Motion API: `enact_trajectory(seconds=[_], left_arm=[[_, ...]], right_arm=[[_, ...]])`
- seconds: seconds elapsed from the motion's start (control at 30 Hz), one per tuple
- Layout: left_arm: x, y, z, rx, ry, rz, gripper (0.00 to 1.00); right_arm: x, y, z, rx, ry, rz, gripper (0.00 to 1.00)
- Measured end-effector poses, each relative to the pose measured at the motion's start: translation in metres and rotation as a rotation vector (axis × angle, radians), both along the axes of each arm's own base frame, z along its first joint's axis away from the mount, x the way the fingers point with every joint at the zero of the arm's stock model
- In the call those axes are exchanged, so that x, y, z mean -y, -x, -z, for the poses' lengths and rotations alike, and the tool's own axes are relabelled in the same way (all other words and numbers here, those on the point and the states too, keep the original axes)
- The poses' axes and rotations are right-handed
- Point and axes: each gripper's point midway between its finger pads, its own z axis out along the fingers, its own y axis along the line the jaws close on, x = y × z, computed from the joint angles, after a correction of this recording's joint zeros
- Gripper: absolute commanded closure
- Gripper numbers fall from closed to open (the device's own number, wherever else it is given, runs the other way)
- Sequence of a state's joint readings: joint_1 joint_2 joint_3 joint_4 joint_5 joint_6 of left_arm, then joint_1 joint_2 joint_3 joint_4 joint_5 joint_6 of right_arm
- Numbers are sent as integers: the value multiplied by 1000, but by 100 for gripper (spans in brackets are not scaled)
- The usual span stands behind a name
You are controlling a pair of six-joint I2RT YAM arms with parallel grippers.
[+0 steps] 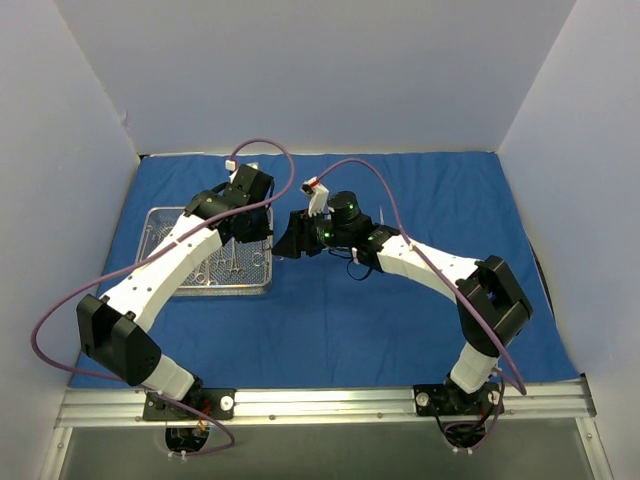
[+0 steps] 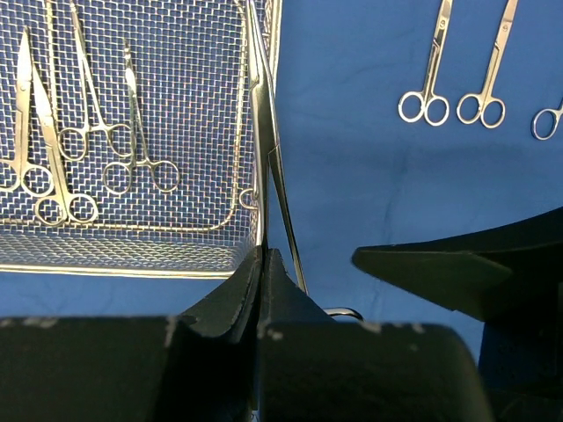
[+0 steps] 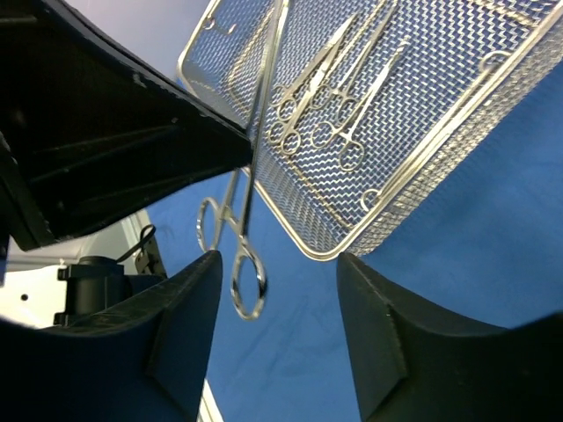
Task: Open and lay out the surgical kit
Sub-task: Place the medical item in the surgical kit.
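blue cloth point(image 1: 400, 320) is spread flat over the whole table. the tray point(image 1: 160, 222) sits on its left half, and a few instruments point(image 2: 132, 105) are lying flat in the mesh. the left gripper point(image 2: 262, 264) is over the tray's right edge, clamped tight on a long thin clamp point(image 2: 274, 171). the clamp's shaft runs along just beside the tray's right wall, can't tell if it's actually touching it. its ring handles stick out the other side, toward the right gripper point(image 3: 280, 264). that one is right next to the left one, just right of the tray, fingers apart. the rings hang in the gap, closer to one finger, and i don't see either finger gripping them. on the bare cloth to the right of the tray in the left wrist view, three scissors point(image 2: 494, 63) are laid side by side, well apart from the tray.
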State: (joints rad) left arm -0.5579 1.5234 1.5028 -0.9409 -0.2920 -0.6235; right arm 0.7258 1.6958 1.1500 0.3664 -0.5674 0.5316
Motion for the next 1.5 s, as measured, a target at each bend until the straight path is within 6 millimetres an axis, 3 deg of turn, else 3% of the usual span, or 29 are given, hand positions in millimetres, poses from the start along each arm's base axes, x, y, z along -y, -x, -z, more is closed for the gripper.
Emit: enact_trajectory(seconds=[0.8, 1.03, 1.13, 1.3, 1.5], left_arm=[[5, 1, -4, 35, 26, 16, 98], [4, 2, -10, 56, 38, 16, 97], [4, 1, -11, 62, 41, 17, 89], [7, 0, -17, 84, 61, 28, 66], [5, 1, -36, 141, 90, 38, 40]], right_arm=[[-14, 10, -10, -25, -75, -66, 97], [-15, 10, -13, -27, -87, -67, 100], [-14, 8, -14, -29, -92, -64, 100], [-2, 1, -7, -53, -104, -44, 100], [43, -21, 11, -109, -73, 55, 100]])
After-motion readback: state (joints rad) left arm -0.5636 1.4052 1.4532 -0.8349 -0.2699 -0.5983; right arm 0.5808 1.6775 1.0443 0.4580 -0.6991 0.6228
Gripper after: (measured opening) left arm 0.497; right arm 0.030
